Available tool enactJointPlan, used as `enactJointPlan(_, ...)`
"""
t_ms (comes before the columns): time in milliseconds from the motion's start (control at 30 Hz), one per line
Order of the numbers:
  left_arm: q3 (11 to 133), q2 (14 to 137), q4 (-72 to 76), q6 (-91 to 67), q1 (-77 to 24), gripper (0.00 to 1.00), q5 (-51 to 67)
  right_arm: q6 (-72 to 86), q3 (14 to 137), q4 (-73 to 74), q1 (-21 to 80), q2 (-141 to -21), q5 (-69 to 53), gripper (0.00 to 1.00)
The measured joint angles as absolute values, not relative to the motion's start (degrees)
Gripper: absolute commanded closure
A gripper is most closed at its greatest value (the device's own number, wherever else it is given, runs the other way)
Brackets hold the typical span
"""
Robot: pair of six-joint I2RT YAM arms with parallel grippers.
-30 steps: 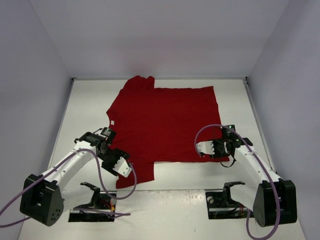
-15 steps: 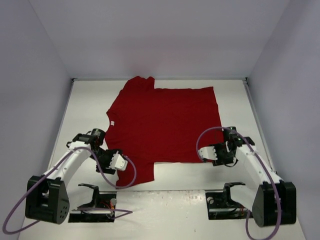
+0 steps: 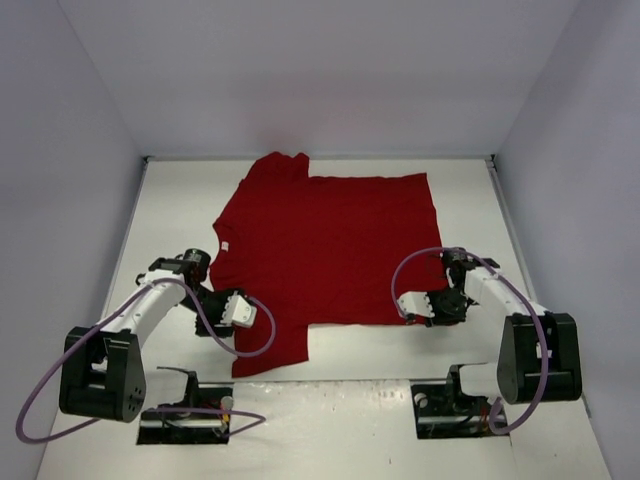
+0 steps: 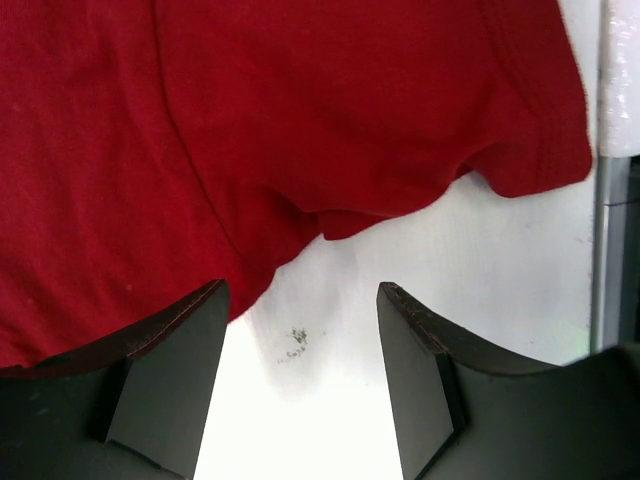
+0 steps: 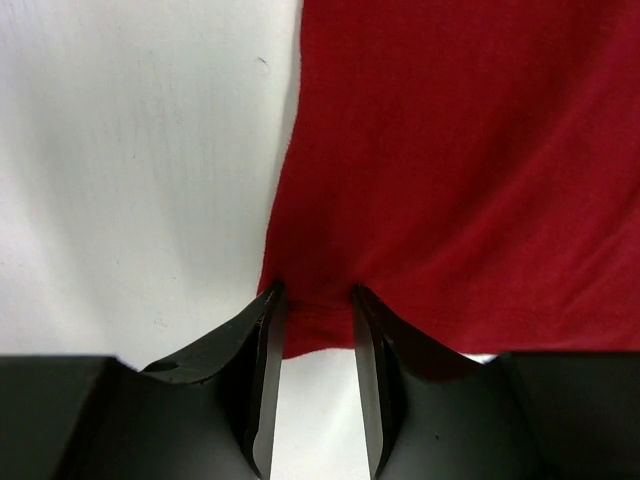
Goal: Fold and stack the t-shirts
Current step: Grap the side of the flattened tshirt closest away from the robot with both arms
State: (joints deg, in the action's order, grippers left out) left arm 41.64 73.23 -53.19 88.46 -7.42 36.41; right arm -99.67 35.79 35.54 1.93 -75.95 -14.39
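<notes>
The dark red t-shirt (image 3: 330, 250) lies spread flat on the white table (image 3: 160, 220), with one sleeve hanging toward the near edge. My left gripper (image 3: 243, 313) sits low at the shirt's near-left edge. In the left wrist view it (image 4: 300, 292) is open over bare table, and the shirt's (image 4: 300, 120) edge runs under the left finger. My right gripper (image 3: 412, 305) is at the shirt's near-right corner. In the right wrist view its (image 5: 315, 292) narrowed jaws straddle the hem corner of the shirt (image 5: 460, 150), with a gap still showing between them.
Grey walls enclose the table on three sides. Both arm bases (image 3: 190, 400) (image 3: 460, 400) stand at the near edge, with purple cables (image 3: 225, 345) looping beside the arms. A grey strip (image 4: 605, 200) marks the table's edge in the left wrist view.
My left gripper has drawn back a little along the shirt's near-left edge. The right gripper has settled onto the near-right corner, and its jaws have narrowed around the hem.
</notes>
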Motion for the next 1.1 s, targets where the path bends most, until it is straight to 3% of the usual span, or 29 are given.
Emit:
enactJointPlan(400, 46.09, 81.38, -48.28, 84.68, -7.42, 0.49, 34.68, -98.83, 36.94, 35.89, 1.89, -77.99, -14.37, 0.85)
enactJointPlan(667, 46.06, 83.33, -47.89, 85.44, -7.59, 0.56, 32.76, -97.56, 38.85, 36.19, 1.98, -80.43, -14.37, 1.0)
enactJointPlan(1100, 45.25, 79.47, -47.46, 85.89, -12.5, 0.56, 31.68, -94.86, 40.73, 37.12, 2.7, -82.78, -14.17, 1.0)
